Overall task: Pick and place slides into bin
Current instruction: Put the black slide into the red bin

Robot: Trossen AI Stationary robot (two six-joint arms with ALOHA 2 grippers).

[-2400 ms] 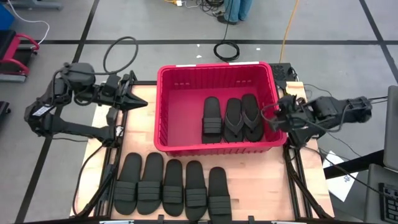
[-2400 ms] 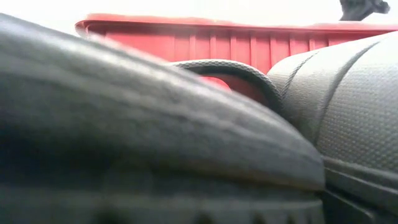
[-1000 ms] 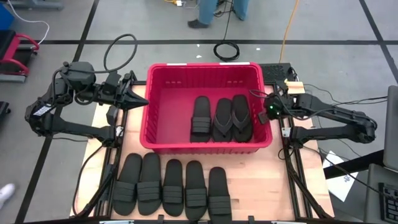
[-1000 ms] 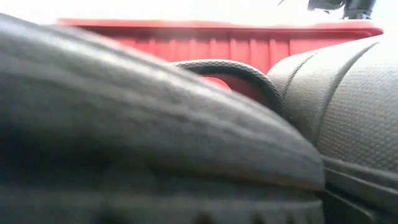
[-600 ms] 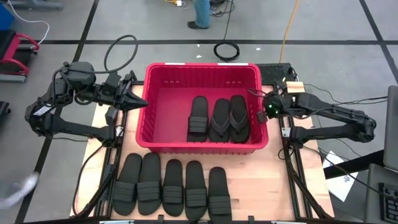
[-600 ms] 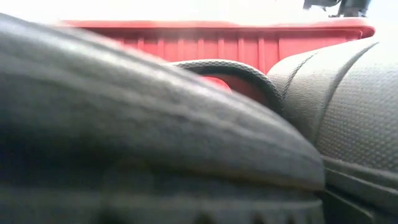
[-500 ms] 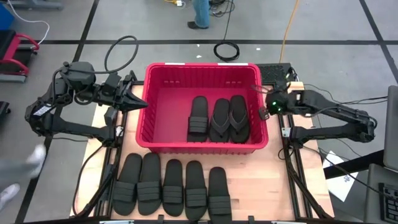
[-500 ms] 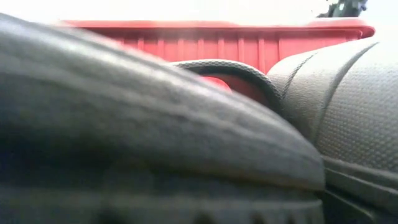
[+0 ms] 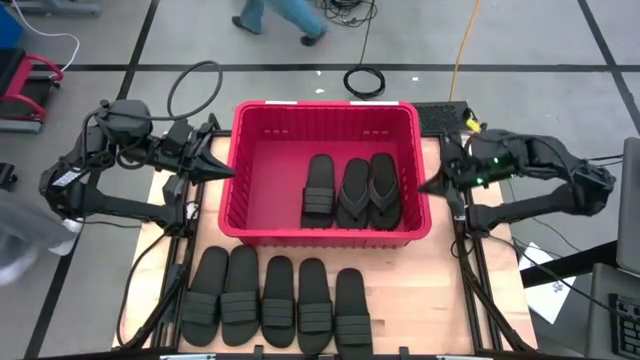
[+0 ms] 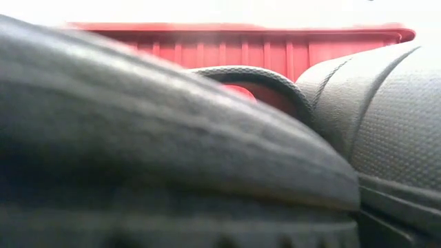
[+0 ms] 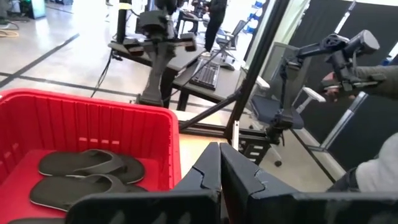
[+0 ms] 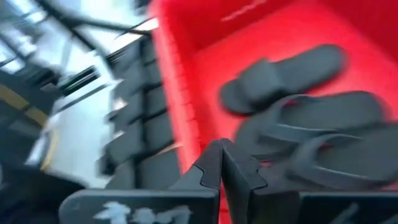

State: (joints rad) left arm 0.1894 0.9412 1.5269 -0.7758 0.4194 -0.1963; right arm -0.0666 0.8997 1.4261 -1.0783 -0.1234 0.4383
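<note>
From where I sat, the bin (image 9: 235,170) was parked in the middle of the table (image 9: 500,290) toward the far edge, with three of the slides lying flat on its floor: one ribbed-strap slide (image 9: 319,185) on the left of the group and the two thong flip-flops (image 9: 371,190) right next to it, all side by side and touching. The other five slides (image 9: 277,298) were lined up in a neat row on the table in front of the bin, packed against each other.

My right gripper (image 9: 428,184) hovered just outside the bin's right wall, its fingers (image 12: 210,163) pressed together and holding nothing; its wrist camera looked over the rim at the three slides inside. My left gripper (image 9: 222,166) sat just off the bin's left wall, also pinched closed and empty, with the fingers (image 11: 211,167) meeting at a point.

The low camera was basically buried behind the front row of slides, so all I got there was black rubber and a strip of the red bin behind it. Somebody's legs (image 9: 280,17) showed on the floor past the table.
</note>
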